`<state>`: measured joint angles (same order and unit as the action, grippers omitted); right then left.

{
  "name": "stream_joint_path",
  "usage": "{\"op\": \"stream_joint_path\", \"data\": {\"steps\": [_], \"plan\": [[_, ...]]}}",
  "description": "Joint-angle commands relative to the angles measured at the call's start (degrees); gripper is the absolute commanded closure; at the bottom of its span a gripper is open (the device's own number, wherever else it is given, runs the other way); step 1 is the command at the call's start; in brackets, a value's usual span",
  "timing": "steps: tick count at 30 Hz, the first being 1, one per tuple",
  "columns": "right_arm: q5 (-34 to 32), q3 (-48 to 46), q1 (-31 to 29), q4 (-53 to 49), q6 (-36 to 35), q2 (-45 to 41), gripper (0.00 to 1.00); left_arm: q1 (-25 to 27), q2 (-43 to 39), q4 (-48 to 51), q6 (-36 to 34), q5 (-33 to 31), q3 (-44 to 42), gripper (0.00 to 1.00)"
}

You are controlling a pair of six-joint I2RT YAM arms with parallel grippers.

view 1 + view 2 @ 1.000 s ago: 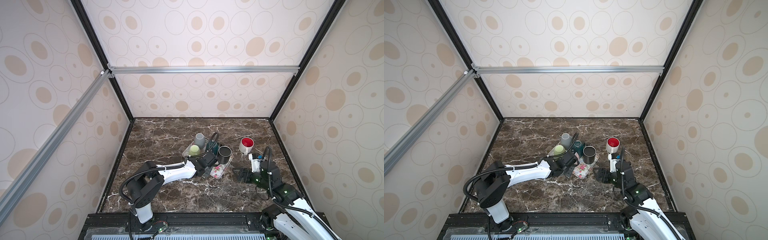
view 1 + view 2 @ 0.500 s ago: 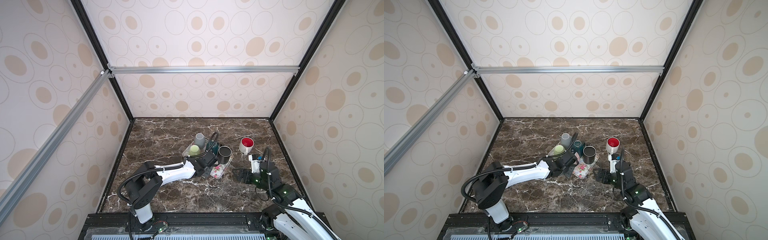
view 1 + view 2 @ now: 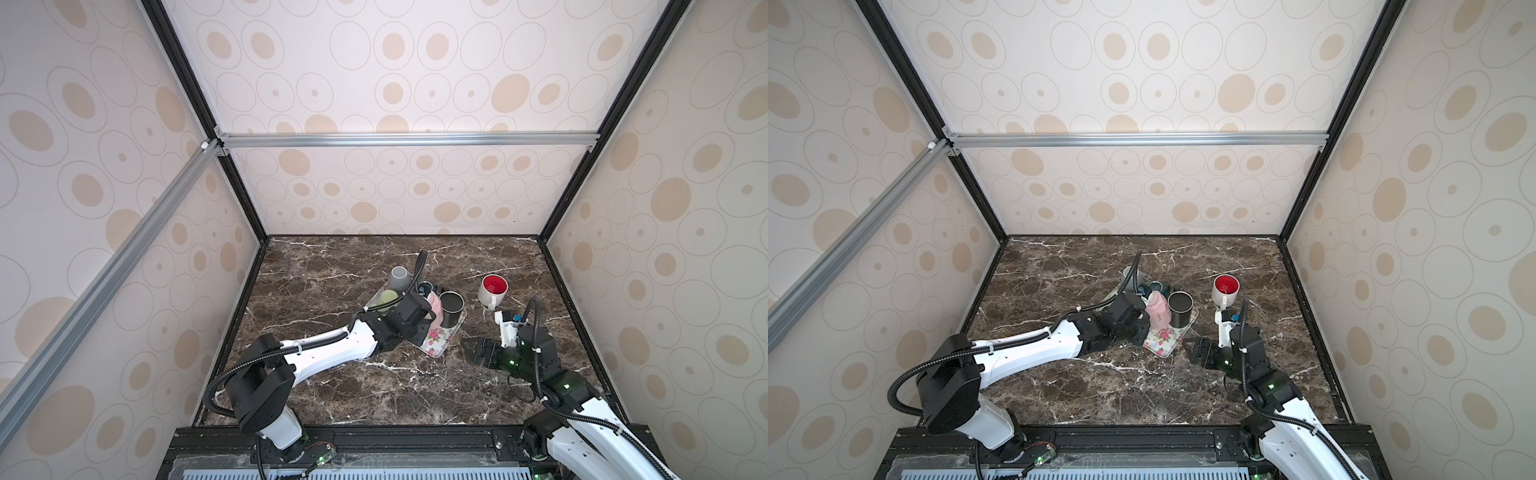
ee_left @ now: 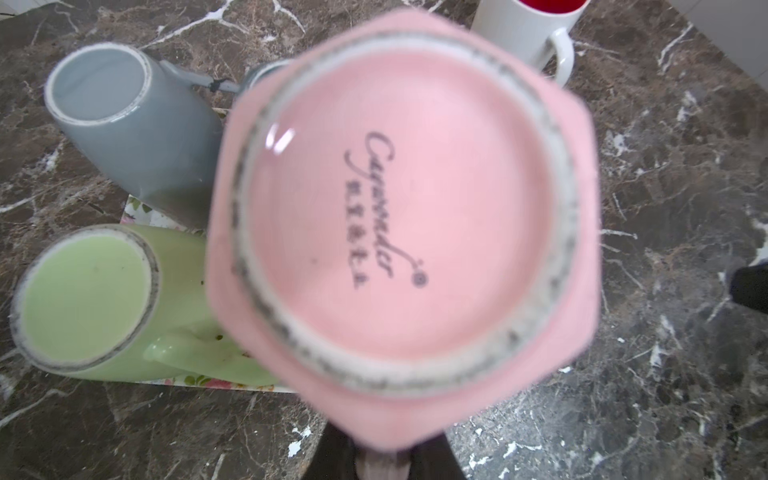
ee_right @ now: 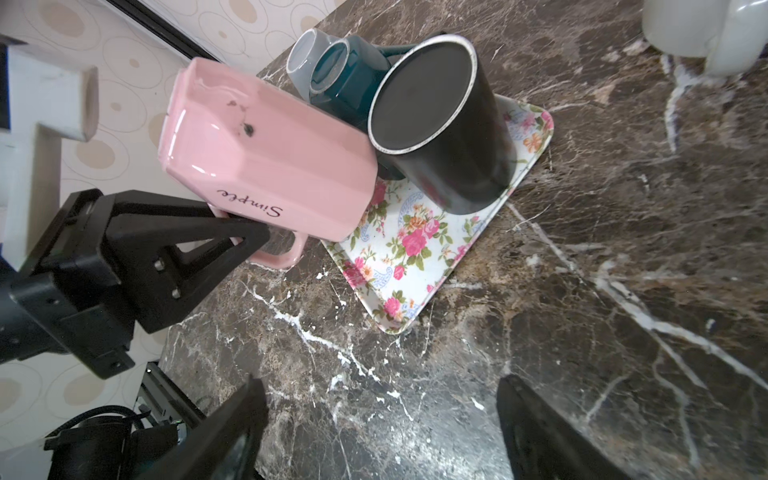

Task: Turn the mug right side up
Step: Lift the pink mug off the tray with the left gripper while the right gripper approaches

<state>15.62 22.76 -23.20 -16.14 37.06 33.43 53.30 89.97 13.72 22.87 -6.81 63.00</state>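
The left claw [image 5: 249,241] is pinched on the handle of the pink mug [image 5: 266,153], holding it lifted and tilted above the near left part of the floral tray [image 5: 419,266], with its base turned toward the left wrist camera, where a printed maker's mark shows inside the foot ring [image 4: 399,216]. In both top views the pink mug [image 3: 1158,312] sits at the tip of the left arm, just beside the black mug [image 3: 1180,306]; whether the 2 touch cannot be told. The black mug [image 5: 440,124] stands base up on the tray, and a teal mug [image 5: 349,79] and a grey mug [image 4: 129,124] stand inverted behind it. A green mug [image 4: 104,299] is also base up on the tray beside the grey one. A white mug with a red inside [image 3: 493,289] stands upright on the marble counter [image 3: 374,386], off the tray to the right. The right claw [image 3: 478,353] hangs low over the counter near the tray's right corner, its fingers [image 5: 540,432] spread wide and holding nothing.
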Motion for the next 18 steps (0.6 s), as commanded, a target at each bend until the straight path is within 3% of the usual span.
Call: {"op": "stream_joint_path", "data": {"steps": [1, 18], "plan": [[2.81, -1.58, -0.27, 6.96, 2.92, -1.16, 0.11, -1.03, -4.21, -8.18, -0.18, 2.53, 3.09, 1.00], [8.67, -3.38, -0.27, 38.89, 9.50, 7.66, 0.14, -7.56, -9.38, -24.93, 4.65, 20.72, 3.80, 1.00]]}}
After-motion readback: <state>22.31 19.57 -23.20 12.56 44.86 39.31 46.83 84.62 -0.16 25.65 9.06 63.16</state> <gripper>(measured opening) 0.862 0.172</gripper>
